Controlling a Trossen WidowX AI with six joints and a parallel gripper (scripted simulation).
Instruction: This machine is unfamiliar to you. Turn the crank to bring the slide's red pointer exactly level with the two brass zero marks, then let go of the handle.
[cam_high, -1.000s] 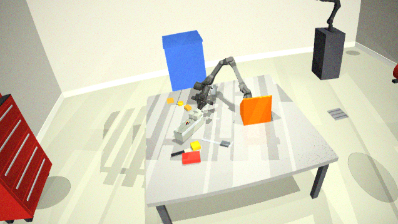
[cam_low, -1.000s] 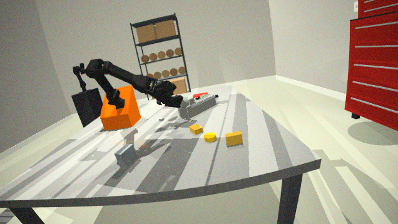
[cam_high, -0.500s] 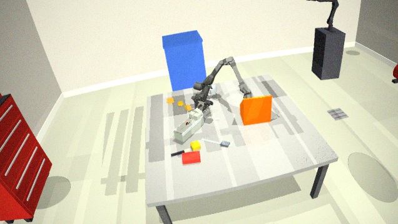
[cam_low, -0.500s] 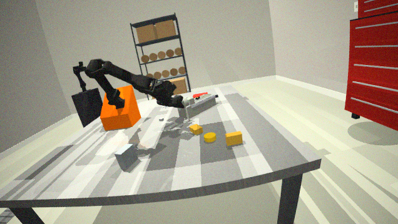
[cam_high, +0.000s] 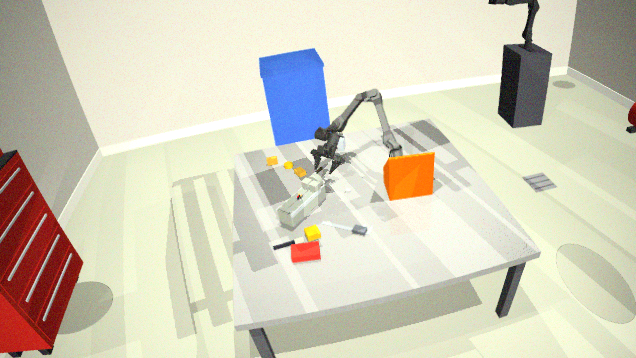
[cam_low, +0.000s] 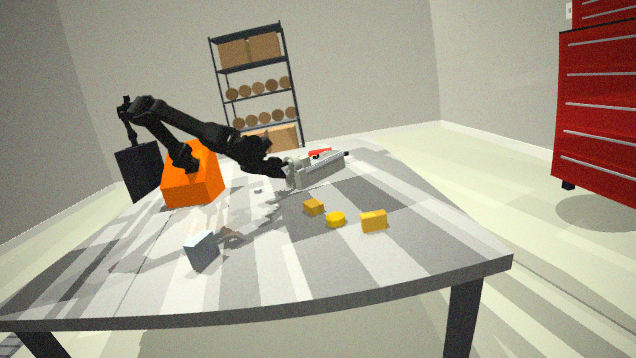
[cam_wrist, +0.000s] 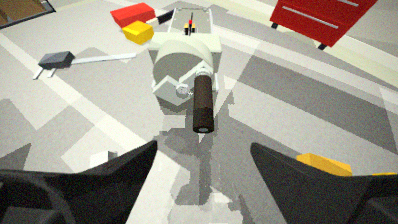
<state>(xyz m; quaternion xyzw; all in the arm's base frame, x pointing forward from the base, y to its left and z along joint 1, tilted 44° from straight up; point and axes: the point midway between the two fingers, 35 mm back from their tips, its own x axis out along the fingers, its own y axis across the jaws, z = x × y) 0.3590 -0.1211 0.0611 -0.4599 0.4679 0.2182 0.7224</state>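
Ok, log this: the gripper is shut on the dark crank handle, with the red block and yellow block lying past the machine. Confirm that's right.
Not quite. The gripper is open and holds nothing: in the wrist view its fingers stand wide apart, short of the dark crank handle. The rest holds: the red block and yellow block lie past the machine.

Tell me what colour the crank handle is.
Dark brown: the crank handle shows best in the wrist view.

No text, label, brand, number or sign can be read anywhere in these views, neither on the machine nor on any box or cabinet.
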